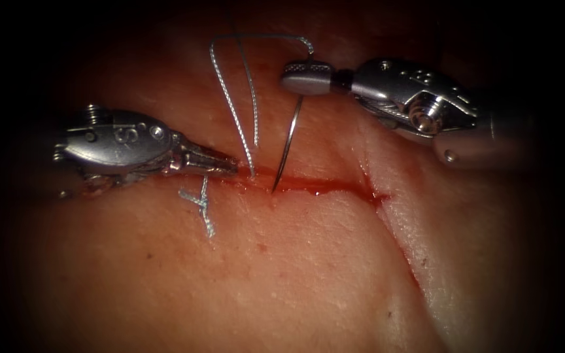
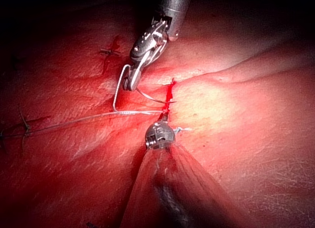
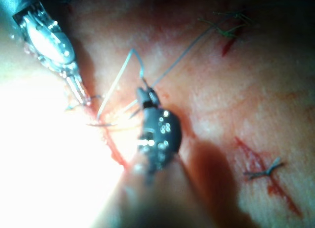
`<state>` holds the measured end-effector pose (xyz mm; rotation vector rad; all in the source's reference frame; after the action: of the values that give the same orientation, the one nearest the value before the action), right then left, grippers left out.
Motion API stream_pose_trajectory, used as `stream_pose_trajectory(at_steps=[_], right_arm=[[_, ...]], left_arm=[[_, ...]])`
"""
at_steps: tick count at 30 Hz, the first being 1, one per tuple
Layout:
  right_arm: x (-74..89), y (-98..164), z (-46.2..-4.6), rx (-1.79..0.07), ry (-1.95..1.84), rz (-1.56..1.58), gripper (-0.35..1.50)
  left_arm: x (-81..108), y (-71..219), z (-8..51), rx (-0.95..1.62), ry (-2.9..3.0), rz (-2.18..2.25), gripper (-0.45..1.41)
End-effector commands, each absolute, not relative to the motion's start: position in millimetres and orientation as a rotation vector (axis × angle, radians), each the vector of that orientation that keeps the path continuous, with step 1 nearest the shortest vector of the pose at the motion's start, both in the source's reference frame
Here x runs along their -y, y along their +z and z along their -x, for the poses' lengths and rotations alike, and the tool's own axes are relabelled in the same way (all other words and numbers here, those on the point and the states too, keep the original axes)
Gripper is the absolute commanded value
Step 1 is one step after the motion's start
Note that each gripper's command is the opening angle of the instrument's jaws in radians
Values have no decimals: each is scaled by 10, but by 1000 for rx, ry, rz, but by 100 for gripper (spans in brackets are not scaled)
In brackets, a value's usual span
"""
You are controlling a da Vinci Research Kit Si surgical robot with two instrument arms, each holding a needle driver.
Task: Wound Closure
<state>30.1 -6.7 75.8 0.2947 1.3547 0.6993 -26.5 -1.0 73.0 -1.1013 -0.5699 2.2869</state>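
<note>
The cut (image 1: 335,188) runs across the tissue (image 1: 308,274), lined with red fluid. My right tool (image 1: 303,77) comes in from the upper right, jaws shut on the curved needle (image 1: 288,140) near its thread end. The needle hangs down steeply and its tip touches the cut's near edge near the middle; I cannot tell whether it is in the tissue. Thread (image 1: 230,98) arcs from the needle's end over to the left and drops into the tissue at the cut's left end. There my left tool (image 1: 232,165) lies with jaws shut, tips at the tissue beside the thread.
A tied stitch with short cut ends (image 1: 201,206) sits just below the left tool's tip. A paler second seam (image 1: 407,248) runs down on the right. Older stitches (image 3: 266,171) lie on other cuts nearby. A long thread strand (image 2: 74,120) trails away across the tissue.
</note>
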Motion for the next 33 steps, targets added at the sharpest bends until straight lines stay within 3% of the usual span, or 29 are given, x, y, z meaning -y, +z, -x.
stream_pose_trajectory(at_steps=[1, 27, 30, 33], right_arm=[[66, 765, -314, -1358, 688, -283, -35], [77, 762, -323, -1340, 466, -103, -35], [72, 766, -326, -1334, 421, -58, -35], [69, 768, -328, -1319, 394, -30, -35]], left_arm=[[14, 741, 271, 567, 2305, 1088, -45], [31, 810, 251, 595, 2382, 872, -45], [31, 810, 243, 606, 2382, 874, -35], [28, 813, 239, 607, 2380, 873, -37]])
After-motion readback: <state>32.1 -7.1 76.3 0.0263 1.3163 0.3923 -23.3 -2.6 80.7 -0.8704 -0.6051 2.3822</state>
